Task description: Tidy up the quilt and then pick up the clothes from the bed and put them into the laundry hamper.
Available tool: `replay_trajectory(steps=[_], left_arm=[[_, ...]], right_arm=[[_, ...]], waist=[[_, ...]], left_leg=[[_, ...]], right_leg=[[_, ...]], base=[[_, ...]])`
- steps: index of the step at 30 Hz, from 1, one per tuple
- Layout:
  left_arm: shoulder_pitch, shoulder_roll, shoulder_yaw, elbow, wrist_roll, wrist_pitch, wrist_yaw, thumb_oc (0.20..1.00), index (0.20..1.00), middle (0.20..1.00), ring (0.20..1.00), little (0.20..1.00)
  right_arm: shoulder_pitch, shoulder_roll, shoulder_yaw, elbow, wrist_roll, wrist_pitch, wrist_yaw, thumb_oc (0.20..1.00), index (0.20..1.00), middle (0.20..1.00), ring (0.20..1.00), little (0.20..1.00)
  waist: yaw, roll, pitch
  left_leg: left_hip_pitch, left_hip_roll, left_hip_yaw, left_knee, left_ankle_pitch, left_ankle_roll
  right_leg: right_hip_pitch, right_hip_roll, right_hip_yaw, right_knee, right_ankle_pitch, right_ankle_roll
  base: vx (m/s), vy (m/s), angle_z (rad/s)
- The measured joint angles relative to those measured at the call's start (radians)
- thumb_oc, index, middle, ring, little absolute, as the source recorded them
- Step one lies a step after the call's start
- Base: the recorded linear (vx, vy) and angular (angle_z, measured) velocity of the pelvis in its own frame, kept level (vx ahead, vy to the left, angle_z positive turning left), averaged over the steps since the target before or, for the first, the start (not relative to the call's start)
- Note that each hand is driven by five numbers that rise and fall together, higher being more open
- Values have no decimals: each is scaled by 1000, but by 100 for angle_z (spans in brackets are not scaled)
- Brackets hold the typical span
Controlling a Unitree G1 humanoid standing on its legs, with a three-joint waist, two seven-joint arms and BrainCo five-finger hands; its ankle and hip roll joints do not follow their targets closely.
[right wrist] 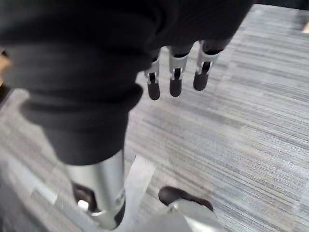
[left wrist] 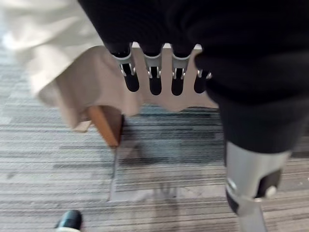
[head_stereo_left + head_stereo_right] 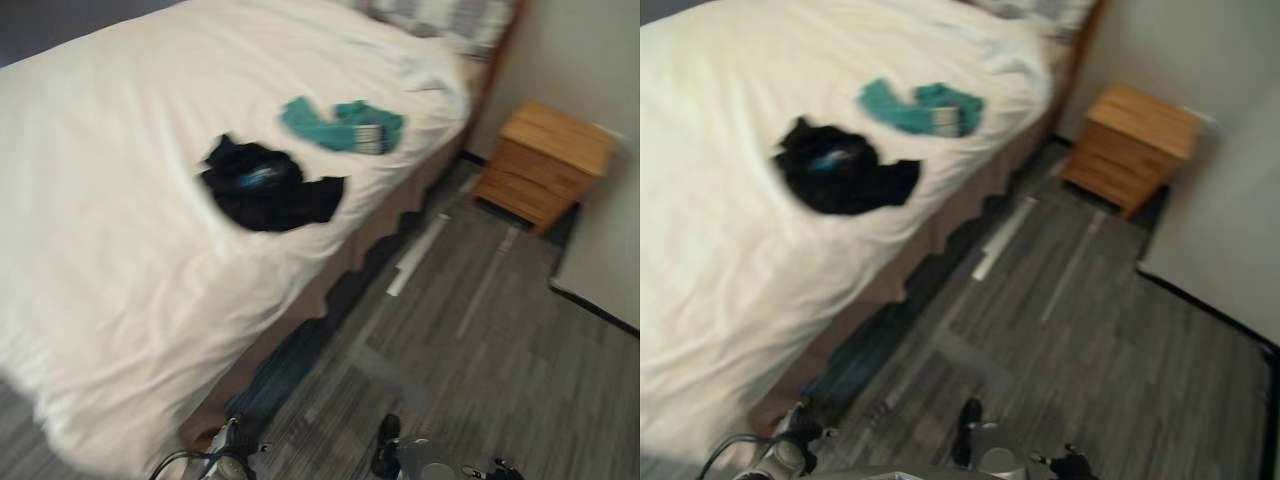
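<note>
You're in a bedroom: big bed (image 3: pixel 120 250) under a white quilt (image 3: pixel 90 180), pillow (image 3: pixel 440 15) at the head, wooden nightstand (image 3: pixel 545 160) against the wall, grey striped carpet (image 3: pixel 480 350) underfoot.

Left hand (image 2: pixel 207 58) and right hand (image 1: pixel 120 53): dark ribbed covers, silver fingers (image 2: pixel 153 72) tipped black, a silver thumb (image 2: pixel 251 179) with small screws.
</note>
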State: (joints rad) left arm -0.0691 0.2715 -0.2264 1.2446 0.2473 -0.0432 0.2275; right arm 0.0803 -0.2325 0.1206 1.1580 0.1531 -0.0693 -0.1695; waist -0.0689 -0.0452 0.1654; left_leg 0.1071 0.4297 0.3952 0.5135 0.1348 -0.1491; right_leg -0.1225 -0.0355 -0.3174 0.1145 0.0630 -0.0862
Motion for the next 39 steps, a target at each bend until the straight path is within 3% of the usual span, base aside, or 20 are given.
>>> replay_trajectory(steps=[1,3,6,8,12,14,15,16,17,18,21,22,23,27,29,31,32,34,38,39], left_arm=[[-14,4,0,-17,-3,-4,10,1000,1000,1000,1000,1000],[-27,-4,36,-36,-10,-17,20,1000,1000,1000,1000,1000],[-47,-14,37,-22,-35,-23,36,1000,1000,1000,1000,1000],[-59,-25,36,-19,-48,-25,42,1000,1000,1000,1000,1000],[-55,-35,45,24,-48,-23,42,1000,1000,1000,1000,1000],[-48,-34,61,43,-48,-21,42,1000,1000,1000,1000,1000],[-51,-37,48,37,-48,-15,41,1000,1000,1000,1000,1000],[-33,-32,30,7,-48,6,41,1000,1000,1000,1000,1000],[-28,-29,23,-4,-46,7,40,1000,1000,1000,1000,1000],[-32,-32,25,6,-47,8,40,1000,1000,1000,1000,1000],[-61,-30,-15,-6,-45,-2,41,1000,1000,1000,1000,1000],[-81,0,-10,-13,-43,-3,43,1000,1000,1000,1000,1000],[-72,7,-1,-20,-30,4,57,1000,1000,1000,1000,1000],[-54,-71,-40,12,18,-6,7,1000,1000,1000,1000,1000],[-22,-79,-18,28,22,-4,-20,1000,1000,1000,1000,1000],[-9,-54,22,35,5,-13,-46,1000,1000,1000,1000,1000],[-18,-63,34,30,-5,-12,-62,1000,1000,1000,1000,1000],[-55,-50,29,16,-46,-14,-81,1000,1000,1000,1000,1000],[-66,-29,58,-32,-99,-13,-83,1000,1000,1000,1000,1000],[-62,-23,45,-44,-98,-8,-84,1000,1000,1000,1000,1000]], right_arm=[[-22,-16,23,-2,-13,5,0,1000,1000,1000,1000,1000],[-67,-40,51,0,-38,9,-1,1000,1000,1000,1000,1000],[-87,-44,83,-9,-65,-1,1,1000,1000,1000,1000,1000],[-88,-43,110,1,-76,-1,0,1000,1000,1000,1000,1000],[-26,-39,122,-7,-76,2,2,1000,1000,1000,1000,1000],[14,-25,125,-1,-78,1,3,1000,1000,1000,1000,1000],[21,-21,126,0,-81,4,4,1000,1000,1000,1000,1000],[16,-20,111,-59,-99,7,5,1000,1000,1000,1000,1000],[18,-16,101,-96,-105,5,0,1000,1000,1000,1000,1000],[23,-17,101,-111,-106,3,0,1000,1000,1000,1000,1000],[28,-6,84,-111,-107,21,0,1000,1000,1000,1000,1000],[10,7,84,-120,-108,20,-1,1000,1000,1000,1000,1000],[-18,3,81,-116,-107,13,-2,1000,1000,1000,1000,1000],[-45,-11,52,-103,-106,14,-1,1000,1000,1000,1000,1000],[-60,-7,45,-77,-106,21,4,1000,1000,1000,1000,1000],[-62,15,42,-40,-106,22,10,1000,1000,1000,1000,1000],[-55,-2,36,-41,-105,21,9,1000,1000,1000,1000,1000],[-87,-19,44,-39,-104,32,3,1000,1000,1000,1000,1000],[-170,-29,46,-43,-105,19,-1,1000,1000,1000,1000,1000],[-187,-33,47,-40,-107,16,-1,1000,1000,1000,1000,1000]], waist=[[15,-28,5],[29,-59,16],[46,-45,38],[90,-21,55],[88,2,59],[98,-31,50],[91,-40,52],[84,-35,79],[48,-37,85],[39,-34,87],[33,-30,86],[20,-76,104],[37,-65,116],[-17,-2,117],[-23,43,121],[-30,-21,106],[-27,-13,108],[46,-28,123],[108,-54,154],[116,-45,158]], left_leg=[[-103,-109,-196,58,-116,-44],[-245,-269,-359,43,-209,-22],[-367,-301,-330,-140,-204,-8],[-406,-301,-269,-416,-135,-21],[-402,-312,-209,-399,-112,14],[-380,-345,-206,-326,-143,90],[-355,-349,-193,-342,-143,100],[-317,-344,-176,-376,-157,113],[-286,-356,-176,-406,-146,130],[-276,-371,-190,-415,-136,122],[-183,-410,-176,-503,-165,114],[-241,-421,-140,-203,-275,205],[-194,-445,-185,-206,-371,211],[-71,-495,-229,-383,-358,144],[29,-475,-243,-398,-338,150],[-47,-493,-188,-100,-343,125],[-88,-475,-183,32,-338,116],[-223,-420,-227,293,-345,106],[-312,-381,-260,94,-336,79],[-325,-362,-162,-86,-326,82]], right_leg=[[6,6,89,-42,23,-15],[28,6,198,-113,60,-13],[111,46,227,-203,55,-31],[126,70,232,-201,41,-30],[192,84,267,-199,-4,-7],[202,59,304,-132,-96,70],[159,58,315,2,-112,157],[-40,31,284,411,-143,233],[-182,-6,246,666,-131,257],[-228,-17,240,719,-128,261],[-267,-100,123,563,-139,241],[-255,-169,160,347,-158,290],[-248,-176,174,178,-137,317],[-246,-143,164,-114,-22,267],[-204,-23,138,-20,30,171],[-117,26,80,-16,52,5],[-79,31,78,-33,35,-41],[-19,51,169,-49,-1,-55],[102,70,220,-124,-5,-40],[157,71,212,-181,-54,-12]], base=[[137,-11,-163],[309,-17,-177],[599,112,-125],[532,104,-135],[542,111,-66],[705,67,-58],[463,87,-64],[322,93,-40],[507,116,-9],[627,81,30],[599,-77,49],[714,-230,22],[709,-243,21],[677,-211,36],[462,-323,-3],[421,-447,39],[410,-331,30],[508,-139,-5],[576,61,-14],[620,51,34]])
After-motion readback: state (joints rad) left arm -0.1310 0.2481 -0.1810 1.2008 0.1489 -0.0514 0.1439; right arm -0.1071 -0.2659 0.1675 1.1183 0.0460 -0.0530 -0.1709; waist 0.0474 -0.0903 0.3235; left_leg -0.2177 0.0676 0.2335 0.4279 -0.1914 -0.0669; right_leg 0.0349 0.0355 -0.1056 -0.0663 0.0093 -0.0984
